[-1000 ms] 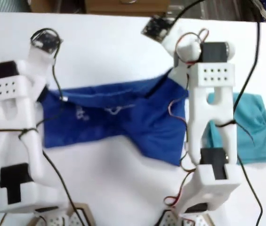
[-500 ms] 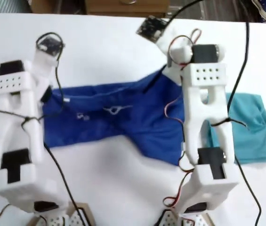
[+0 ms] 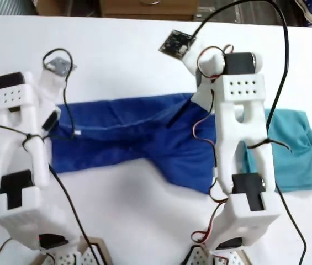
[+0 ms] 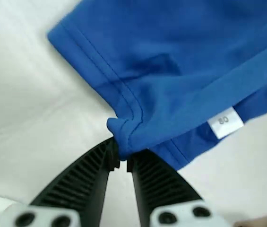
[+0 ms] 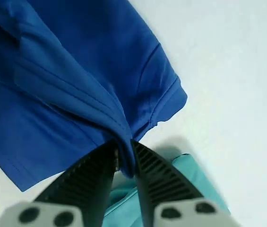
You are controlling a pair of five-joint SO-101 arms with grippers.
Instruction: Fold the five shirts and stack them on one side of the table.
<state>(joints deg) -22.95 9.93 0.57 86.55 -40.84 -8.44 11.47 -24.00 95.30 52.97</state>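
Note:
A blue shirt lies stretched across the middle of the white table, partly folded lengthwise. My left gripper is shut on a bunched corner of its hem, at the shirt's left end. A small white tag hangs from the edge nearby. My right gripper is shut on a gathered fold of the blue shirt at its far right corner. A teal shirt lies folded on the right side of the table, also in the right wrist view.
Both white arms reach over the table from the near edge, with loose cables trailing along them. Bare table surface stretches behind the shirt and in front of it between the arms. A wooden drawer unit sits beyond the far edge.
The held upper layer of the blue shirt has come over the lower one, hiding the white print seen earlier. The left arm has shifted slightly; both grippers keep their hold.

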